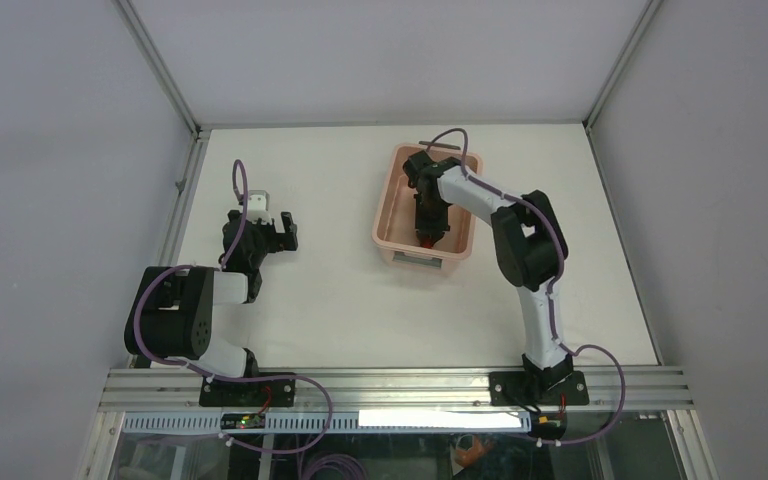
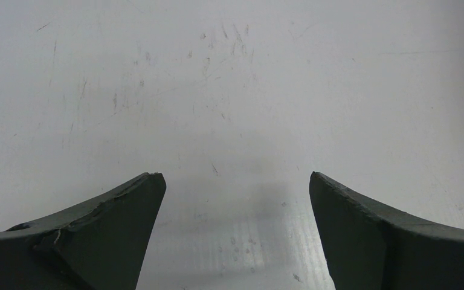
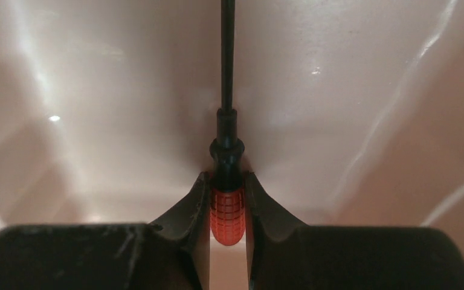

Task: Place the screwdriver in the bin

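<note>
The salmon-pink bin (image 1: 390, 215) stands at the table's middle right. My right gripper (image 1: 426, 226) reaches down inside it. In the right wrist view its fingers (image 3: 193, 208) are shut on the red handle of the screwdriver (image 3: 227, 211), whose thin black shaft points away over the bin's pink floor (image 3: 350, 90). A bit of the red handle shows under the gripper in the top view (image 1: 428, 241). My left gripper (image 1: 275, 232) is open and empty over bare table at the left; its jaws stand wide apart in the left wrist view (image 2: 234, 181).
The small white piece just behind the left gripper is part of my arm. Grey walls and metal rails enclose the white table (image 1: 340, 300). The bin has a grey handle at its near short end (image 1: 422, 258).
</note>
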